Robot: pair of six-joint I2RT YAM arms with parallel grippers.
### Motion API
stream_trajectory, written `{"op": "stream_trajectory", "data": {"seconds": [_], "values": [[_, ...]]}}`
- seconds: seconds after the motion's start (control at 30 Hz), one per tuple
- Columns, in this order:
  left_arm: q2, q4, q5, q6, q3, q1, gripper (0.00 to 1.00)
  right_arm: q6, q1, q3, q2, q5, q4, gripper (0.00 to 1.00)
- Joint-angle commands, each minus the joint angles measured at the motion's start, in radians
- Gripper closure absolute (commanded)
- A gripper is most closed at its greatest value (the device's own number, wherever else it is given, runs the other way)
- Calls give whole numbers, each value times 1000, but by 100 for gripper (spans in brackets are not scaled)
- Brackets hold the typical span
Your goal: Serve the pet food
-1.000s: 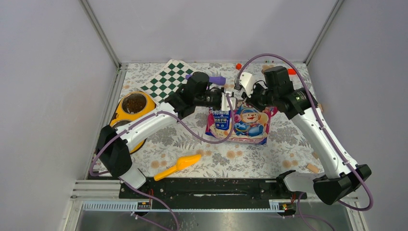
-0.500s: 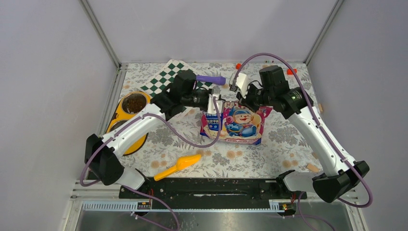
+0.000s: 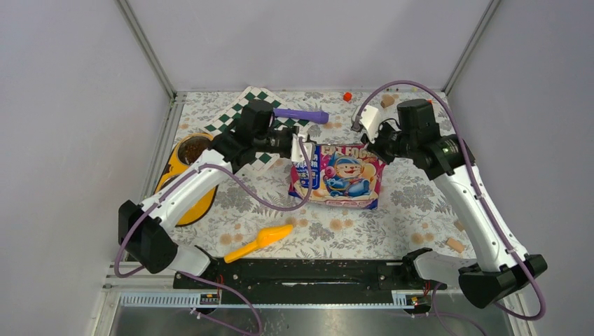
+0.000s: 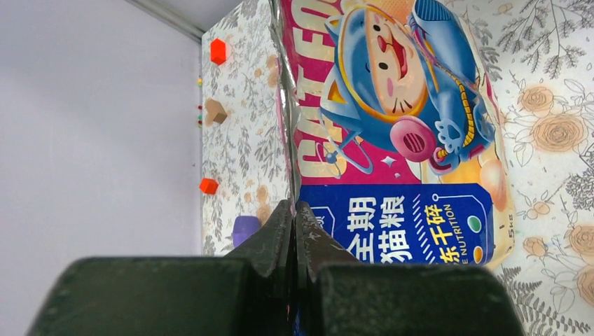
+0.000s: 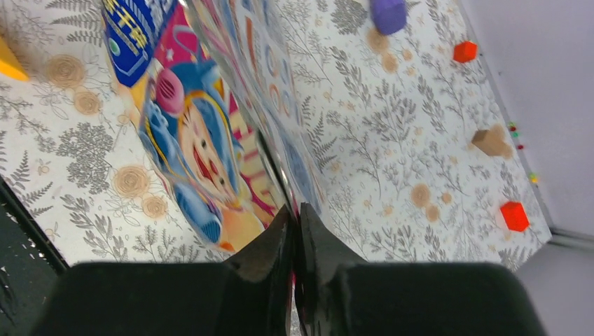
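The pet food bag (image 3: 337, 176), glossy pink and blue with a cartoon cat, stands mid-table, held up by its top edge. My left gripper (image 3: 302, 150) is shut on the bag's upper left corner. In the left wrist view the jaws (image 4: 294, 210) pinch the bag's seam, the bag (image 4: 399, 140) stretching away. My right gripper (image 3: 371, 143) is shut on the upper right corner. The right wrist view shows its jaws (image 5: 295, 214) clamped on the bag's (image 5: 203, 140) edge. Dark kibble (image 3: 195, 149) fills the far bowl of the yellow feeder (image 3: 175, 170).
An orange scoop (image 3: 260, 240) lies near the front edge. A green checkerboard (image 3: 246, 112) and a purple object (image 3: 301, 114) lie behind the left arm. A red block (image 3: 347, 96), a wooden block (image 3: 387, 100) and a cork (image 3: 455, 244) are scattered around.
The two grippers have drawn apart, left one leftward and right one rightward, pulling the bag's top edge taut. The bag has shifted slightly left and back.
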Motion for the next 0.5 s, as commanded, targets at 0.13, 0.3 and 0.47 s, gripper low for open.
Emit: {"op": "stream_trajectory", "data": {"seconds": [0.13,0.3,0.47], "values": [[-100,-142,-150,32,-21,147,100,-29,-104,-27,-77,285,-82,97],[-105,-153,-123,26,-21,148,100,-33,-125,-63,-87,362,-66,100],[-107,-174,-117,28,-21,150,100,-82,-137,-149,-126,542,66,99]]}}
